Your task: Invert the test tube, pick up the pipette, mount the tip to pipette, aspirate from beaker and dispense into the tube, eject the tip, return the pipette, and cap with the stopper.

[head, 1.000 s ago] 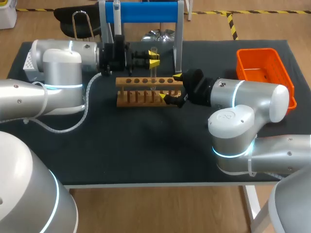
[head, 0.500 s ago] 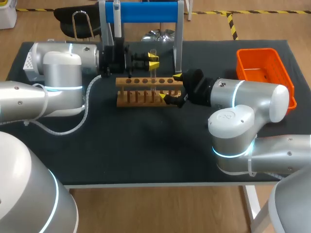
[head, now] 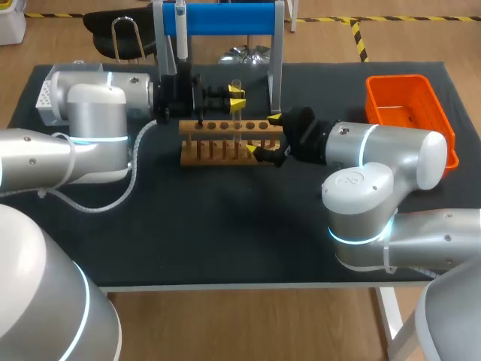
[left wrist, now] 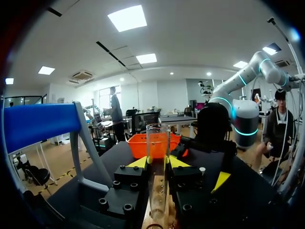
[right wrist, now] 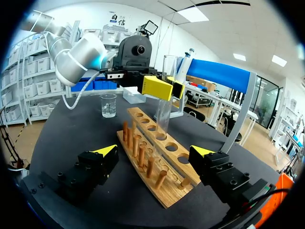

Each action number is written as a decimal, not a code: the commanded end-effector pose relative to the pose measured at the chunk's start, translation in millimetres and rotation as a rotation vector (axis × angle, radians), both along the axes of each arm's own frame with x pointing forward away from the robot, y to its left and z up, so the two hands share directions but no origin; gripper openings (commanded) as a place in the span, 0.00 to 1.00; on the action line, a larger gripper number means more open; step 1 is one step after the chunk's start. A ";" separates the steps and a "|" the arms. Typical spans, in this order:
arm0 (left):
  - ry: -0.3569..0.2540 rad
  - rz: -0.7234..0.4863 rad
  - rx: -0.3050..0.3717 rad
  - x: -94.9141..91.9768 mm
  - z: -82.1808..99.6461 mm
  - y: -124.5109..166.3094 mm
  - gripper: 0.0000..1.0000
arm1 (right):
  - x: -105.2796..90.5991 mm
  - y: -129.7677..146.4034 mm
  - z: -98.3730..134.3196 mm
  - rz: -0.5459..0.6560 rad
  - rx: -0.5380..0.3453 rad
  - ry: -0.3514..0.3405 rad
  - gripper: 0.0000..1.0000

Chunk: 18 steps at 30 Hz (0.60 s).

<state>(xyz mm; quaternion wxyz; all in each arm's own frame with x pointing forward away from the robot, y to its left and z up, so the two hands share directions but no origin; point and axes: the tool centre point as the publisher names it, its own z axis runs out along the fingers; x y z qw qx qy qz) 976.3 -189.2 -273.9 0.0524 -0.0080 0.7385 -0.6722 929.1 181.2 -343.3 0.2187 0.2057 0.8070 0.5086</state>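
A clear test tube (head: 237,105) stands upright with its open end up. Its lower end reaches a hole in the wooden rack (head: 218,143). My left gripper (head: 236,96) is shut on the tube's upper part; in the left wrist view the tube (left wrist: 157,157) sits between the yellow tips of the left gripper (left wrist: 157,163). My right gripper (head: 263,134) is open, its fingers either side of the rack's right end. The right wrist view shows the right gripper (right wrist: 154,151), rack (right wrist: 152,157), tube (right wrist: 167,95) and a beaker (right wrist: 108,105) further off. The pipette (head: 180,30) hangs on the blue stand (head: 225,19).
An orange basket (head: 409,113) stands at the right back of the black table. A white box (head: 43,96) shows behind my left arm. The rack has several open holes and pegs.
My left gripper with the tube has shifted very slightly. The right arm has not moved.
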 end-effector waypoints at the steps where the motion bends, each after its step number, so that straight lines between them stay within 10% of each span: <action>1: 0.000 -0.006 -0.007 2.3 -4.7 -1.0 0.00 | 0.0 -0.7 1.2 0.002 -0.003 0.004 1.00; 18: 0.009 0.009 -0.006 0.9 -15.4 2.5 0.00 | 0.0 -0.7 1.2 0.002 -0.003 0.004 1.00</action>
